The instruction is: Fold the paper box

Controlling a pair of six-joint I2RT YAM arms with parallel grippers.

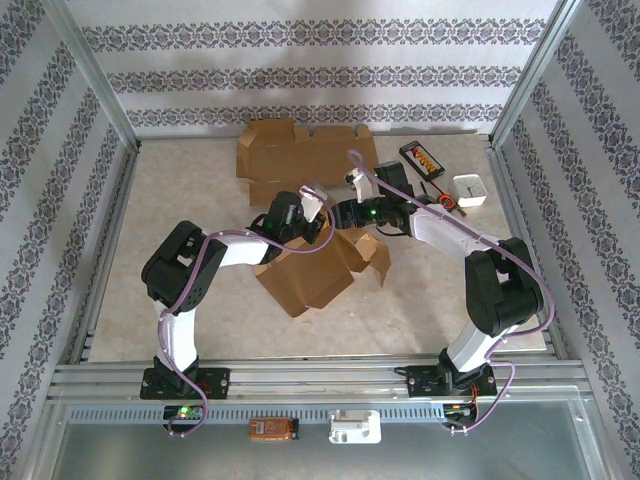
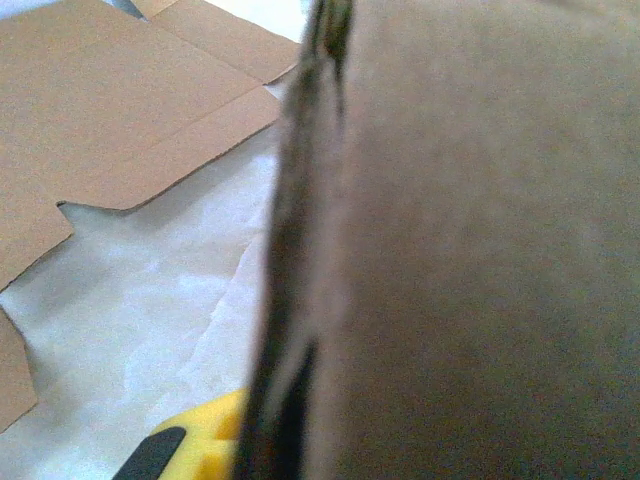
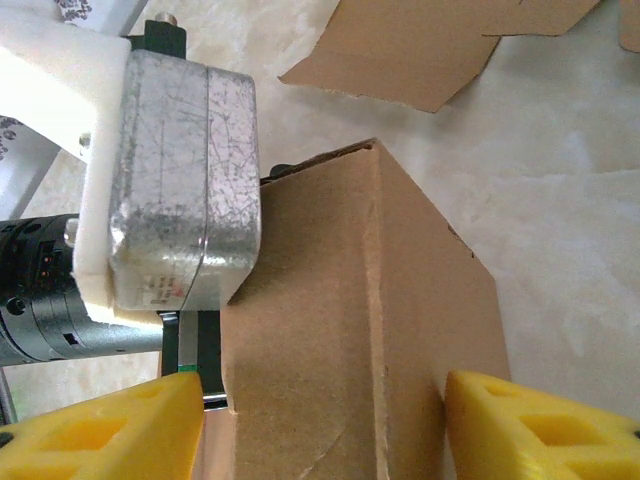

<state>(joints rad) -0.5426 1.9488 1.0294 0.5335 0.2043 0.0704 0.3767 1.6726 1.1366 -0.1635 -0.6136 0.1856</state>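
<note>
The paper box (image 1: pixel 305 275) stands half formed in the middle of the table (image 1: pixel 170 200), and both grippers meet at its far edge. The left gripper (image 1: pixel 320 230) is closed on one upright wall of the box. In the left wrist view this wall runs straight into the jaws. The right gripper (image 3: pixel 320 430) is wide, with one yellow finger on each side of the box corner. I cannot tell if they touch the cardboard.

I judge the thin wall to be the main danger. Only one clamp holds the box, so a push from the right gripper may turn the box around this clamp and crease or tear the wall. The two grippers are also very near each other at the box and may collide. The loose flaps (image 1: pixel 372 256) on the right of the box may catch a finger.

The table is pale and looks smooth, so the box may slide. Behind the box lies a flat cardboard sheet (image 1: pixel 300 155). To the right of the box are a black tray (image 1: pixel 422 158) and a small white case (image 1: pixel 470 190). Striped patterned walls (image 1: pixel 300 60) in a metal frame (image 1: pixel 110 100) surround everything.
</note>
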